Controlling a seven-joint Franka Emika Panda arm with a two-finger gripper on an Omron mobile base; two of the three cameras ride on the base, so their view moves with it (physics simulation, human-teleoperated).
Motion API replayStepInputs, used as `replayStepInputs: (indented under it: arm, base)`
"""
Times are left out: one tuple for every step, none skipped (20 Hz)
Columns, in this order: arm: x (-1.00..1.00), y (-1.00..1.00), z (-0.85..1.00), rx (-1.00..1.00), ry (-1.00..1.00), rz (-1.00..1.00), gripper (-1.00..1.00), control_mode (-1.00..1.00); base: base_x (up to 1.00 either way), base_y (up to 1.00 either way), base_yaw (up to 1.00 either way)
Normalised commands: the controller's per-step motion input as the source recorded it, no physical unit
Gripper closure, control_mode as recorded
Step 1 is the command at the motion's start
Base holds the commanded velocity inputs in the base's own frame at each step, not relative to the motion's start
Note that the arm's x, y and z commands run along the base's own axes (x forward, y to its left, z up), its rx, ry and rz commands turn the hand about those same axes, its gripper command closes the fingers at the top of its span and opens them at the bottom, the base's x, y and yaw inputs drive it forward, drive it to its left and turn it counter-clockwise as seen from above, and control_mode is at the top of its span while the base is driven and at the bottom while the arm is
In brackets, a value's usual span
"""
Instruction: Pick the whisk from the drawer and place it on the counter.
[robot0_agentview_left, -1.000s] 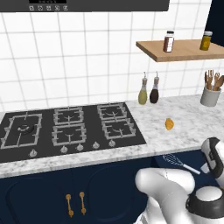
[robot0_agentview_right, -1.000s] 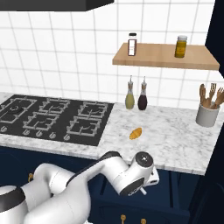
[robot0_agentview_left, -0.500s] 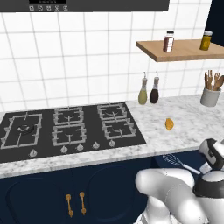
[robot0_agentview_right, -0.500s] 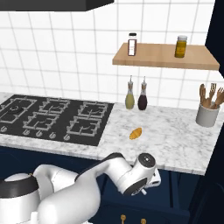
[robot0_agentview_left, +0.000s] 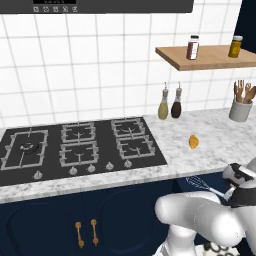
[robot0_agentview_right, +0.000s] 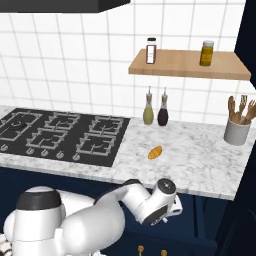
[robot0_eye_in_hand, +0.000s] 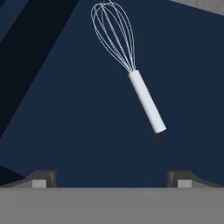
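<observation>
The whisk (robot0_eye_in_hand: 146, 100) lies flat on the dark navy floor of the open drawer (robot0_eye_in_hand: 65, 109). Its wire head points away from the hand and its white handle points back toward it. My gripper (robot0_eye_in_hand: 111, 177) hovers above the handle end, open, with its fingertips (robot0_eye_in_hand: 41, 177) wide apart and nothing between them. From the left base view the whisk (robot0_agentview_left: 200, 183) shows in the drawer just under the edge of the marble counter (robot0_agentview_left: 215, 145), beside my wrist (robot0_agentview_left: 241, 186). In the right base view my hand (robot0_agentview_right: 166, 199) sits below the counter (robot0_agentview_right: 200, 162).
A black gas cooktop (robot0_agentview_left: 80, 147) fills the counter's left. Two bottles (robot0_agentview_left: 170, 102) stand by the wall, a small yellow-orange item (robot0_agentview_left: 193, 142) lies mid-counter, and a utensil holder (robot0_agentview_left: 240, 107) stands far right. A wooden shelf (robot0_agentview_left: 205, 56) holds jars. Cabinet doors with gold handles (robot0_agentview_left: 86, 233) are below.
My hand has sunk slightly toward the drawer. The whisk has not moved.
</observation>
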Motion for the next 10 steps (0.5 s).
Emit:
replayStepInputs:
  arm:
    - [0.27,-0.19,-0.15,0.06,0.04,0.00,-1.00,-1.00]
    - [0.26,-0.25,-0.13,0.08,0.04,0.00,-1.00,-1.00]
    - [0.28,-0.26,-0.14,0.08,0.05,0.00,-1.00,-1.00]
    - [0.27,-0.27,-0.17,0.08,0.05,0.00,-1.00,-1.00]
    - [0.30,-0.27,-0.17,0.08,0.05,0.00,-1.00,-1.00]
    - [0.33,-0.28,-0.18,0.09,0.05,0.00,-1.00,-1.00]
    - [0.36,-0.28,-0.18,0.09,0.05,0.00,-1.00,-1.00]
    - [0.43,-0.31,-0.16,0.09,0.05,0.00,-1.00,-1.00]
    - [0.46,-0.31,-0.19,0.09,0.05,0.00,-1.00,-1.00]
    - [0.47,-0.29,-0.22,0.08,0.05,0.00,-1.00,-1.00]
  base:
    - [0.00,0.00,0.00]
    - [0.00,0.00,0.00]
    - [0.00,0.00,0.00]
    - [0.00,0.00,0.00]
    - [0.00,0.00,0.00]
    - [0.00,0.00,0.00]
    - [0.00,0.00,0.00]
    - [0.00,0.00,0.00]
    - [0.00,0.00,0.00]
    - [0.00,0.00,0.00]
